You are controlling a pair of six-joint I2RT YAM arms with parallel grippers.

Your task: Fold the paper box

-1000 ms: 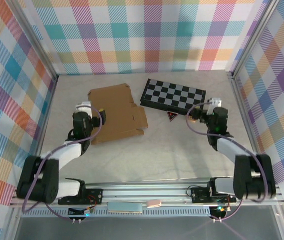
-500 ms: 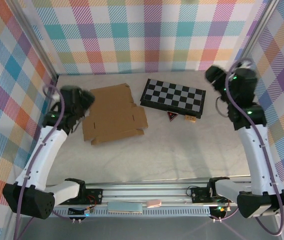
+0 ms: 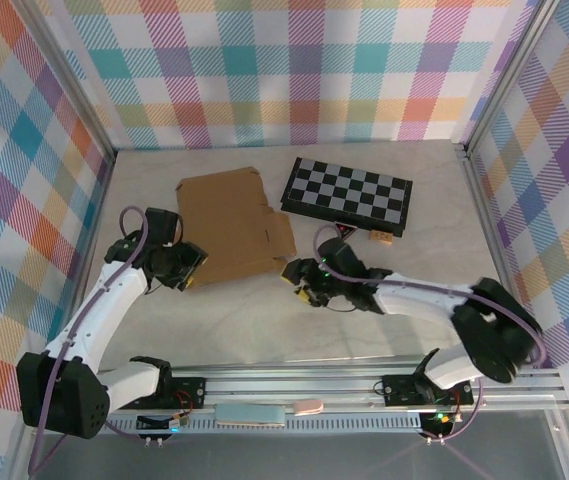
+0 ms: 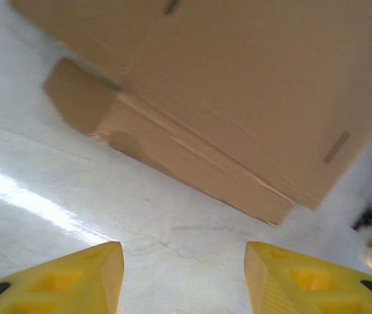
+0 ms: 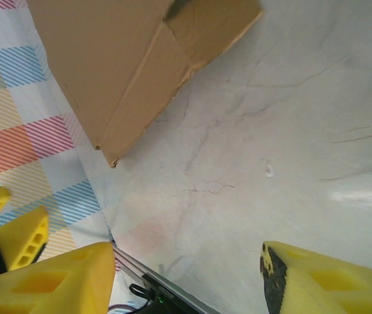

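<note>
The paper box (image 3: 232, 225) is a flat brown cardboard sheet with flaps, lying on the table left of centre. My left gripper (image 3: 190, 266) sits low at the box's front-left corner, open, with only bare table between its yellow fingertips (image 4: 74, 281); the box (image 4: 238, 98) lies just ahead of it. My right gripper (image 3: 300, 284) is low by the box's front-right flap, also open and holding nothing. In the right wrist view the box (image 5: 120, 59) lies ahead at upper left, apart from that gripper (image 5: 186, 281).
A black-and-grey checkered board (image 3: 347, 188) lies behind and to the right of the box. A small dark triangular piece (image 3: 344, 232) and a small tan block (image 3: 381, 237) sit in front of it. Plaid walls close in three sides.
Both arms swung across to the box's front corners. Both grippers' jaws have narrowed. The box has barely shifted.
</note>
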